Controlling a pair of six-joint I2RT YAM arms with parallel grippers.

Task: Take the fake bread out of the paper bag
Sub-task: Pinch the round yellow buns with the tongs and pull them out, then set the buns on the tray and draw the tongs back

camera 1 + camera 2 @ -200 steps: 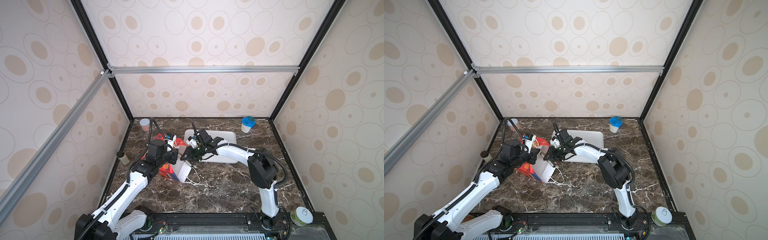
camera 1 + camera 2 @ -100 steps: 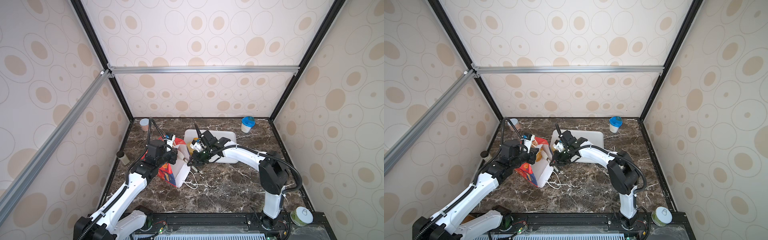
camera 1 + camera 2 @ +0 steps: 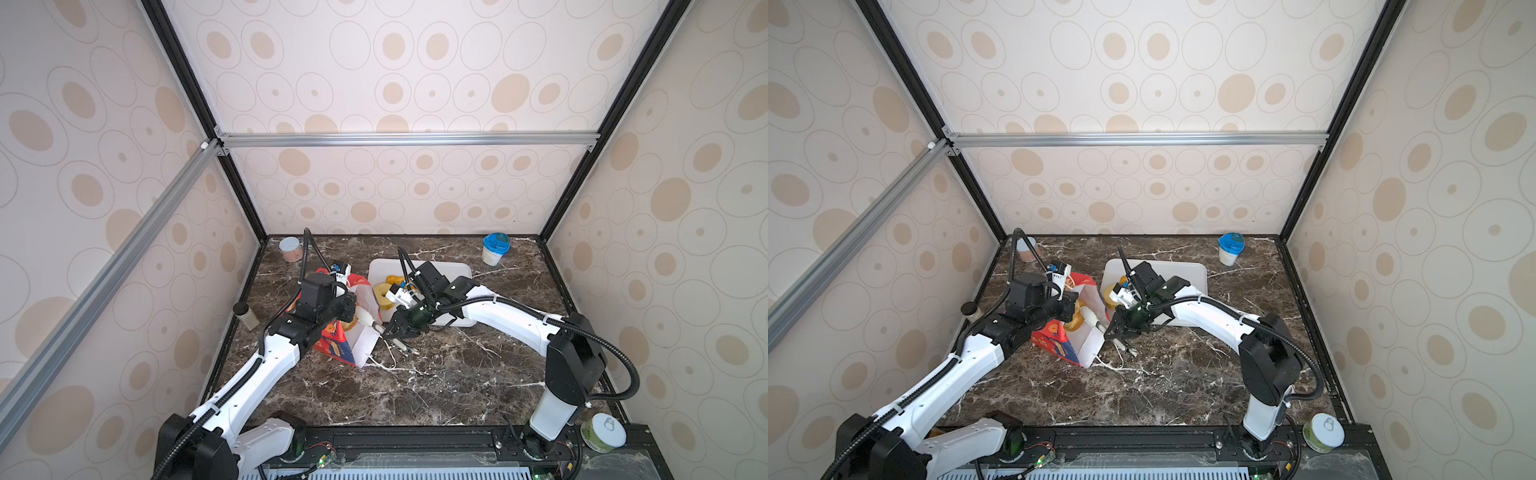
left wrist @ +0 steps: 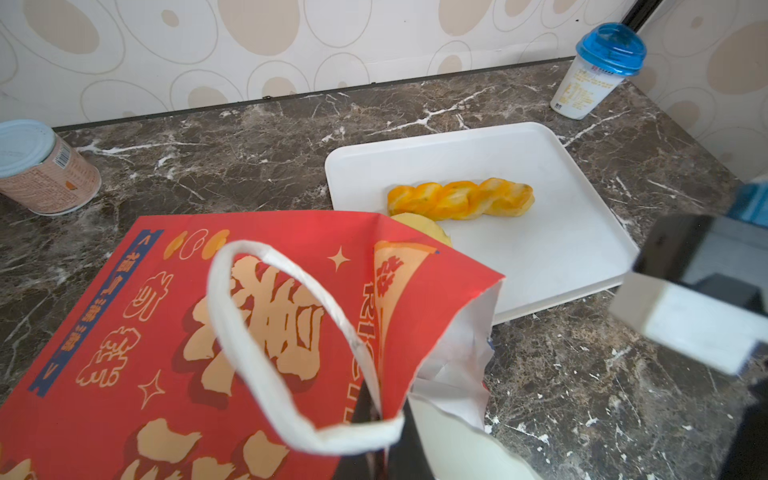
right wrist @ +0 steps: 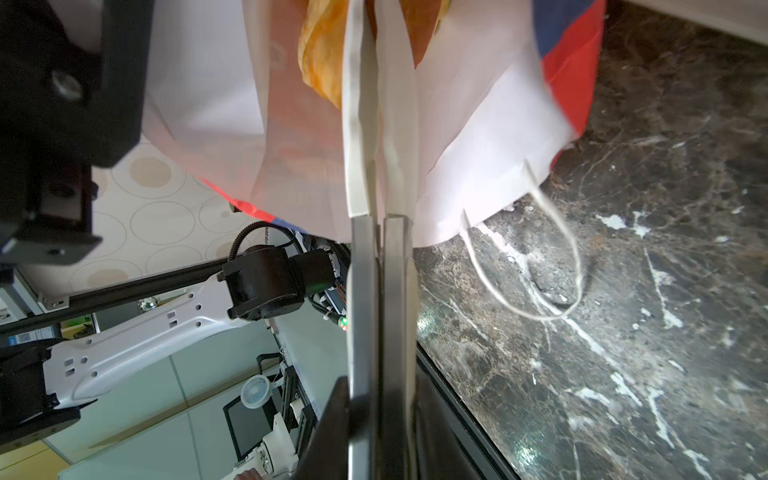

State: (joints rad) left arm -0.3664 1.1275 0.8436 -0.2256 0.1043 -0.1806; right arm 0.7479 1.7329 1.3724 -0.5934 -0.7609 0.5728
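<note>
My right claw (image 3: 386,335) closed on tongs, their tips inside bag (image 4: 166,332) mouth beside bread (image 5: 320,62) | left claw (image 4: 382,415) clamped on bag rim | braid (image 4: 461,199) lies on tray (image 4: 540,249) | I read gold Chinese characters, "RIC…"

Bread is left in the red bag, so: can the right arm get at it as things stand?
Probably yes. The left gripper pinches the bag rim, so its mouth faces the right gripper, whose tongs reach inside, beside the orange bread. Nothing blocks the mouth.
</note>
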